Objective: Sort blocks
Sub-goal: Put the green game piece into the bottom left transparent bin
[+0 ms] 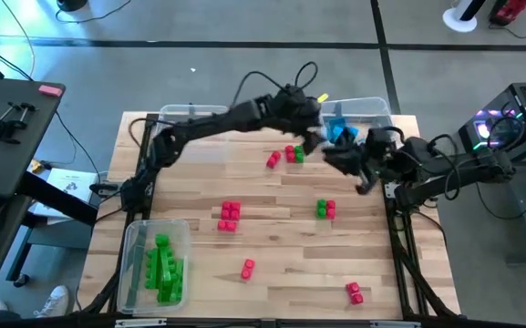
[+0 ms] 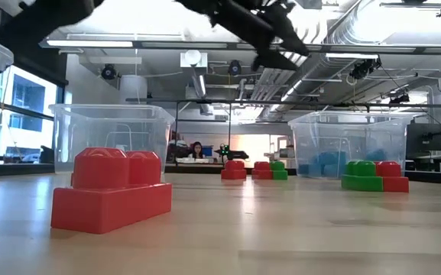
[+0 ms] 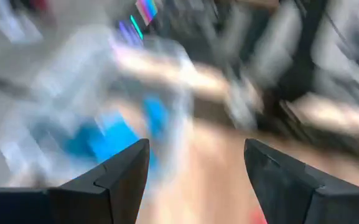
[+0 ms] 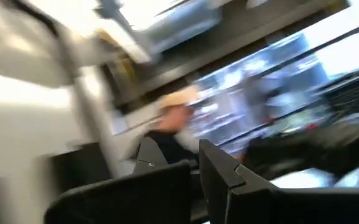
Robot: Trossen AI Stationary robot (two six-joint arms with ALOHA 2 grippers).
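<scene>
Several blue blocks (image 1: 340,133) in bin just beside left end effector (image 1: 313,138).

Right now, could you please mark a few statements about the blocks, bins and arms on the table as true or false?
1. The clear plastic bin at the table's near left corner holds green toy blocks. True.
2. The clear bin at the far right holds red blocks. False: it holds blue blocks.
3. The left gripper has its jaws open and empty. True.
4. Every block is already binned. False: red blocks and others lie loose on the wooden table.
</scene>
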